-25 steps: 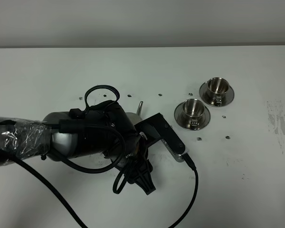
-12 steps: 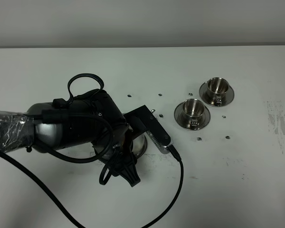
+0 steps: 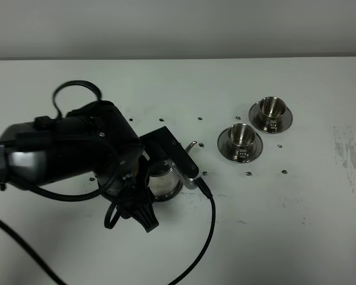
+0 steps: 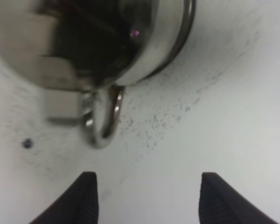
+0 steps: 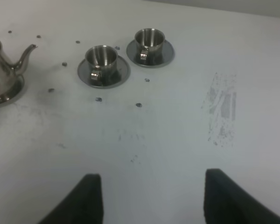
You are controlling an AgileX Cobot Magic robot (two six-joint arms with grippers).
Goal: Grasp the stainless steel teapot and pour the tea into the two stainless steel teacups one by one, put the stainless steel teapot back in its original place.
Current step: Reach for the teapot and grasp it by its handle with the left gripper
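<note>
While the teapot (image 5: 0, 63) sits on its disc (image 5: 15, 88), the left gripper (image 4: 147, 196) hangs just beside its handle (image 4: 102, 122), jaws apart and empty (right gripper (image 5: 149, 196) likewise); any sideways move could snag that handle and tip it.

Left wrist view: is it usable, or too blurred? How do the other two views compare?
Left wrist view: the stainless steel teapot is too close and out of focus, its handle smeared, dark reflections on the body. Exterior high view: sharp, evenly lit, but the left arm hides most of the pot. Right wrist view: slightly soft, both teacups readable.
</note>
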